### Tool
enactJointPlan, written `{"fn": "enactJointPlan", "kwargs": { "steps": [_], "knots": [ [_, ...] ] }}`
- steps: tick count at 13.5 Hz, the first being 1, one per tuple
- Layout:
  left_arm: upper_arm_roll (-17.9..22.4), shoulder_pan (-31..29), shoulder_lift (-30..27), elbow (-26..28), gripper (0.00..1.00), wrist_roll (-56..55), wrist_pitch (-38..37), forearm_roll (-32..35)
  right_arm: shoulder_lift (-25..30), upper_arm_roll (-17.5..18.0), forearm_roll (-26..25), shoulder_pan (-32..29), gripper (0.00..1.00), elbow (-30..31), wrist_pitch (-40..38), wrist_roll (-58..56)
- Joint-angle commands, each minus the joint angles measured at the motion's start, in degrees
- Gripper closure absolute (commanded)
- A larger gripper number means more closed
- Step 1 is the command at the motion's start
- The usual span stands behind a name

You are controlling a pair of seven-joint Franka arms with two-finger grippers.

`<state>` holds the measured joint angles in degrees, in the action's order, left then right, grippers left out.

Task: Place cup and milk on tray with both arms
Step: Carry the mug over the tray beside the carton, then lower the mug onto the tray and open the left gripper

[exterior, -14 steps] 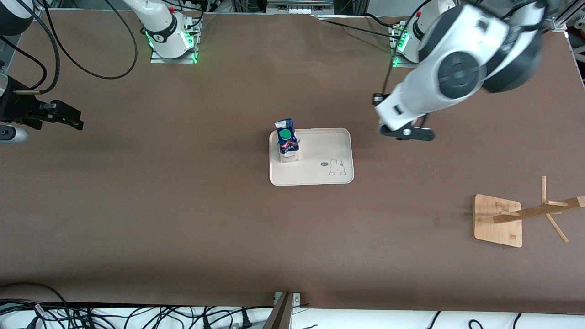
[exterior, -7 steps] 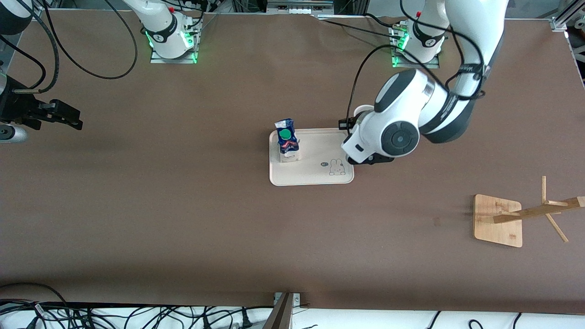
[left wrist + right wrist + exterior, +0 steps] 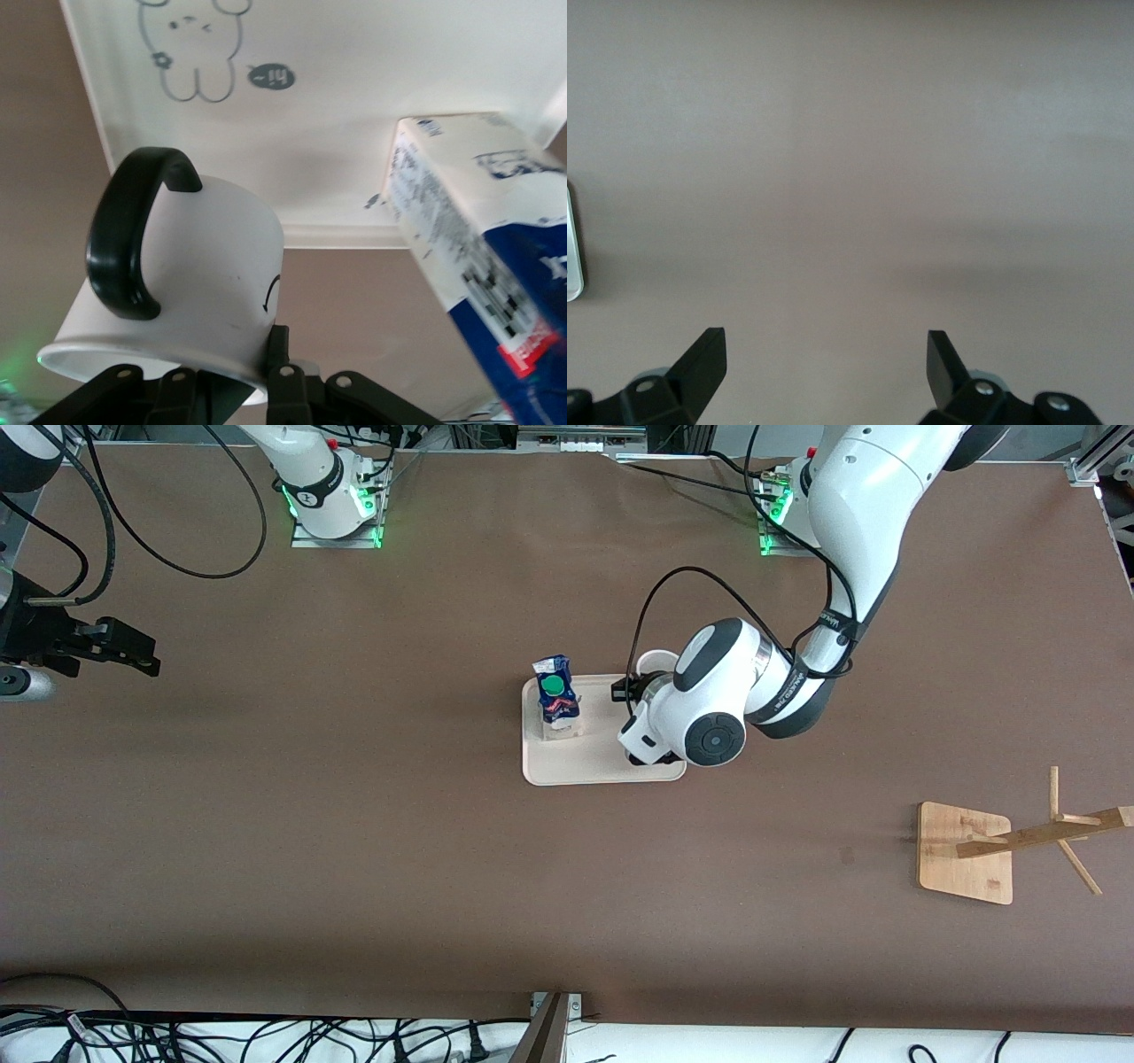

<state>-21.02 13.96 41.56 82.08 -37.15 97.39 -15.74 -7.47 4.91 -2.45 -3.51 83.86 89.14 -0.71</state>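
The cream tray (image 3: 611, 766) lies mid-table. The blue and white milk carton (image 3: 556, 695) with its green cap stands on the tray's end toward the right arm. My left gripper (image 3: 266, 359) is shut on the rim of the white cup (image 3: 208, 274), with one finger (image 3: 280, 350) outside the wall. It holds the cup tilted above the tray's end toward the left arm. The cup's rim (image 3: 655, 662) shows beside the wrist. The tray (image 3: 354, 115) and milk (image 3: 478, 248) also show in the left wrist view. My right gripper (image 3: 824, 363) is open and empty over bare table.
A wooden rack (image 3: 966, 853) with slanted pegs stands toward the left arm's end, nearer the camera than the tray. The right arm's hand (image 3: 106, 651) waits at the right arm's end of the table. Cables lie along the table's near edge.
My left arm has swung in from the left arm's end and come down over the tray with the cup. The milk, tray and right arm have not moved.
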Motion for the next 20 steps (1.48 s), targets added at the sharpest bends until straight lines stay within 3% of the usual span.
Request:
{"fn": "enactJointPlan", "kwargs": {
  "steps": [1,7,8,9,15,18,20],
  "knots": [
    [0.1,0.28,2.55,-2.28,1.0,-0.91,0.43,-1.66,0.53,-0.16,0.16,-0.27,0.0,-0.71,-1.16,-1.4],
    [0.1,0.9,6.34,-2.1,1.0,-0.91,7.02,-1.4,0.27,-1.04,0.25,-0.1,0.0,-0.62,-1.07,-1.4],
    [0.27,0.81,6.17,-2.19,0.58,-0.73,7.02,-0.79,0.27,-1.04,0.42,-0.01,0.0,-0.62,-1.07,-1.4],
    [0.71,0.81,6.08,-2.1,0.01,-0.12,6.93,-0.18,0.27,-1.04,0.69,-0.01,0.0,-0.54,-1.07,-1.48],
    [0.71,-0.5,3.62,-2.45,0.0,-0.11,6.32,2.73,0.18,-0.95,2.53,-0.01,0.0,-0.01,-2.83,-0.87],
    [1.32,-2.52,-1.2,-2.45,0.0,-0.12,4.39,2.91,0.18,-0.95,2.36,-0.01,0.0,0.08,-3.44,-0.69],
    [1.77,-4.37,-5.85,-2.45,0.0,-0.03,3.25,7.88,0.18,-0.95,2.36,-0.01,0.0,0.08,-3.88,-0.69]
  ]
}}
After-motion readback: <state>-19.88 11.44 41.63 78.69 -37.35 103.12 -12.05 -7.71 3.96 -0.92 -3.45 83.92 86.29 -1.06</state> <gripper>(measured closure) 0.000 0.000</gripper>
